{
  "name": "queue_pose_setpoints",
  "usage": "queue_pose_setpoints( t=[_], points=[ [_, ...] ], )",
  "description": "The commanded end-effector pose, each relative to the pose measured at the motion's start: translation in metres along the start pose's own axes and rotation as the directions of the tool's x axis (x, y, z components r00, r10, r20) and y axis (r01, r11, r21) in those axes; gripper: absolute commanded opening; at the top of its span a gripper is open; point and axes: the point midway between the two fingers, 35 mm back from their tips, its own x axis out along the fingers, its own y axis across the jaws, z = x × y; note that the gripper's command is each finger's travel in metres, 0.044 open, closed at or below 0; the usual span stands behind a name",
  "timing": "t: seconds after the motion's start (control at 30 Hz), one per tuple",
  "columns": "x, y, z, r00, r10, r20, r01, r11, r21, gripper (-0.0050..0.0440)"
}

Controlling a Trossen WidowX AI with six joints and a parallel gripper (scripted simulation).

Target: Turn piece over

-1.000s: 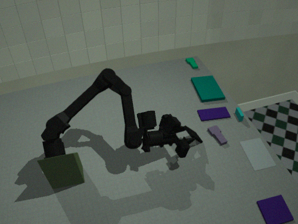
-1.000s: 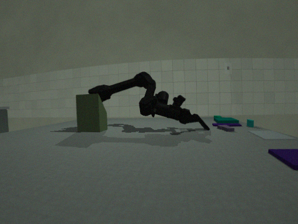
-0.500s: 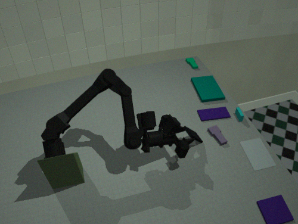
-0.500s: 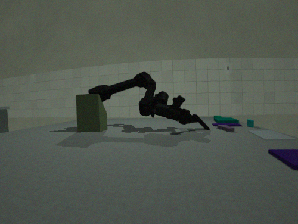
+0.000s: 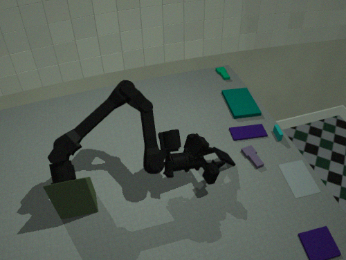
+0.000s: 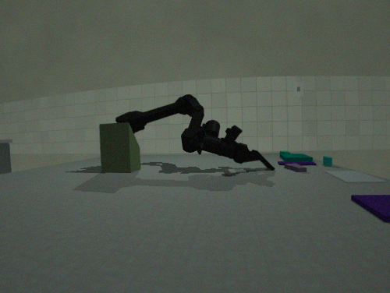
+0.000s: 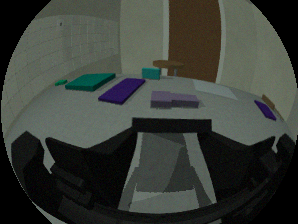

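My gripper (image 5: pixel 221 169) is low over the grey mat, its fingers slanting down so the tips are at the surface (image 6: pixel 267 169). It holds nothing. In the wrist view the bare mat fills the gap between the two dark fingers, with shadows on it. I cannot tell which of the piece's sides carries the mark. The arm reaches out from its base (image 5: pixel 62 171) at the left.
An olive block (image 5: pixel 71 197) stands by the base. Right of the gripper lie a lilac piece (image 5: pixel 252 155), a purple plate (image 5: pixel 248 131), a teal plate (image 5: pixel 241 102), a small teal block (image 5: pixel 277 132), a green piece (image 5: pixel 223 72), a pale tile (image 5: pixel 299 178) and a purple tile (image 5: pixel 319 243).
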Motion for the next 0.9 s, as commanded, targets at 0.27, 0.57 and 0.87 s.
queue_pose_setpoints(
  t=[0.27,0.57,0.87],
  points=[
    [-0.0013,0.0000,-0.0100,1.000,0.001,-0.021,-0.001,1.000,0.001,0.0000],
    [0.0004,-0.0001,-0.0068,1.000,0.001,-0.009,-0.001,1.000,0.000,0.0000],
    [-0.0014,-0.0001,-0.0119,1.000,0.002,-0.021,-0.002,1.000,0.000,0.0000]
  ],
)
